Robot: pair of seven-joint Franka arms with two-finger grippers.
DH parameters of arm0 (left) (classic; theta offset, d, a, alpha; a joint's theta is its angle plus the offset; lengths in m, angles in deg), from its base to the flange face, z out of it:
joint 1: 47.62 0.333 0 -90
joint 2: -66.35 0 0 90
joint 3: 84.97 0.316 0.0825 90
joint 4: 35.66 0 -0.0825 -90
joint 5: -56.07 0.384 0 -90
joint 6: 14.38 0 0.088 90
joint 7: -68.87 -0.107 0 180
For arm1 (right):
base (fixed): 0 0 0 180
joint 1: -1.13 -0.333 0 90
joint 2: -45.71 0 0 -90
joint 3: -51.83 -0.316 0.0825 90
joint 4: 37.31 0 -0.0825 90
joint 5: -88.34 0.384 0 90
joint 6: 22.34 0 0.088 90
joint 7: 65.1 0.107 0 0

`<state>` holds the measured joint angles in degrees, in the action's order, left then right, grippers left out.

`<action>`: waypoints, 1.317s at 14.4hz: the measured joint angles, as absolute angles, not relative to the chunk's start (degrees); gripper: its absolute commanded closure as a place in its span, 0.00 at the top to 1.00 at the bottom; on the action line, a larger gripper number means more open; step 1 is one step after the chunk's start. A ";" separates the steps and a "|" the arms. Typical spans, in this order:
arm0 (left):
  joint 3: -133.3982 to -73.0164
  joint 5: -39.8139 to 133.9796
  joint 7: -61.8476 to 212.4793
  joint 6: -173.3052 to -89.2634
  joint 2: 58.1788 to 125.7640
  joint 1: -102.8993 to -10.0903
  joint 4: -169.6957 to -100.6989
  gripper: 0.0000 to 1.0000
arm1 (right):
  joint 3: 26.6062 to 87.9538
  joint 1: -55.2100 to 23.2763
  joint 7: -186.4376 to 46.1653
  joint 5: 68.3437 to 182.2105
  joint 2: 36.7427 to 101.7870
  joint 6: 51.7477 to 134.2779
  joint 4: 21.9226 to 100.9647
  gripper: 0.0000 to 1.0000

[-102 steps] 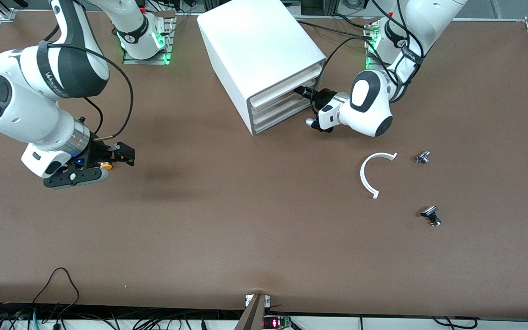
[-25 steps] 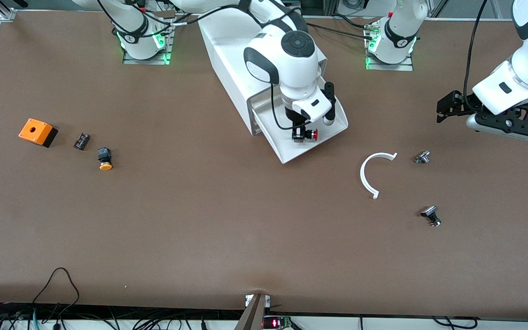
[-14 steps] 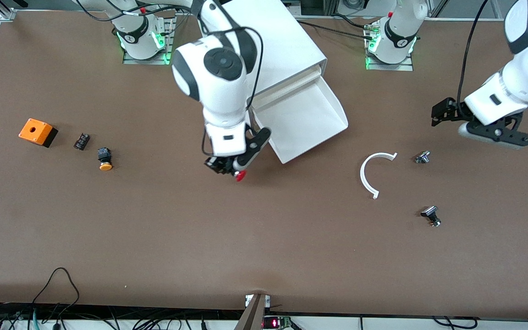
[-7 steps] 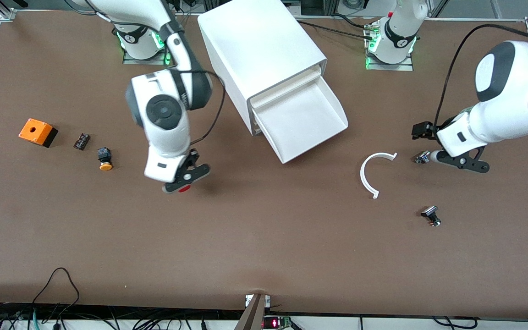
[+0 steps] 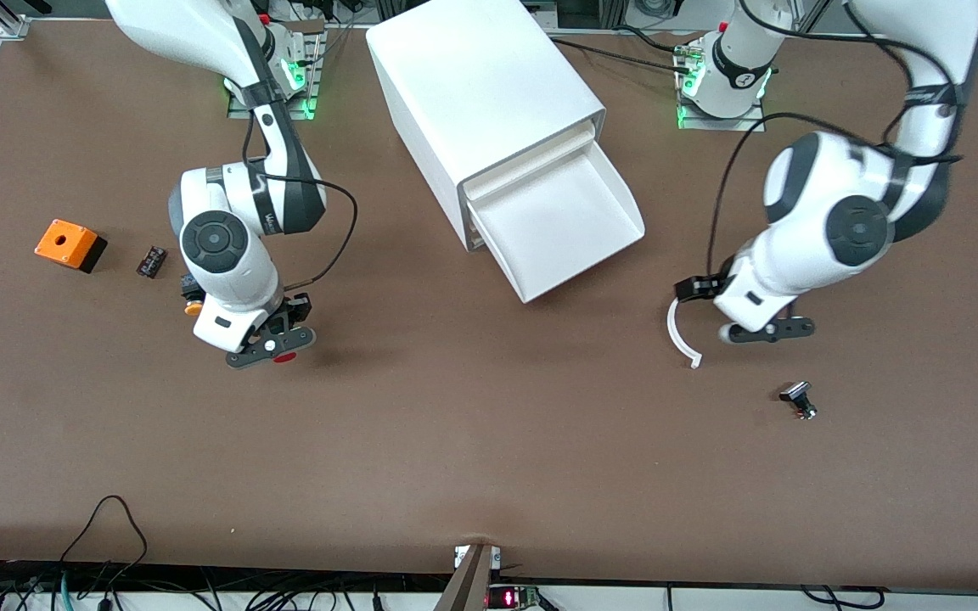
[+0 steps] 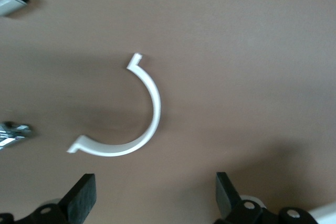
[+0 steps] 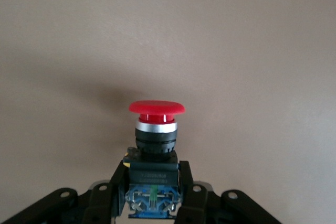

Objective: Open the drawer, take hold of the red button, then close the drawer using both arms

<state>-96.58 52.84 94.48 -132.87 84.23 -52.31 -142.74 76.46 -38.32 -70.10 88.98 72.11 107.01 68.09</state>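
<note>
Now out of the drawer point(image 5: 565, 225) — still open at upper centre — the button point(image 7: 156, 129) is pinched in the right hand point(image 5: 272, 350), lower left; left hand point(image 5: 744, 314), spread, hovers over a white arc point(image 6: 131, 119) — closing remains.

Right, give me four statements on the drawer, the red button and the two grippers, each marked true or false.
1. The drawer stands pulled out of the cabinet. True.
2. The red button lies in the drawer. False: the right gripper holds it over bare table.
3. The left gripper is shut on the white curved strip. False: it is open over the strip.
4. The orange box sits toward the right arm's end. True.
</note>
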 measured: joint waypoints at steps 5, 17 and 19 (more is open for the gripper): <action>-96.86 52.82 108.74 -140.45 86.82 -56.75 -145.82 1.00 | 74.38 -30.99 -70.00 89.33 69.20 115.48 78.85 0.29; -104.33 45.90 118.14 -140.89 86.79 -58.72 -150.66 1.00 | 71.83 -27.11 -69.60 89.35 68.40 131.39 94.45 0.99; -106.60 45.57 119.32 -140.89 86.47 -58.76 -151.86 1.00 | 71.83 -27.07 -69.58 89.35 67.70 131.42 94.41 1.00</action>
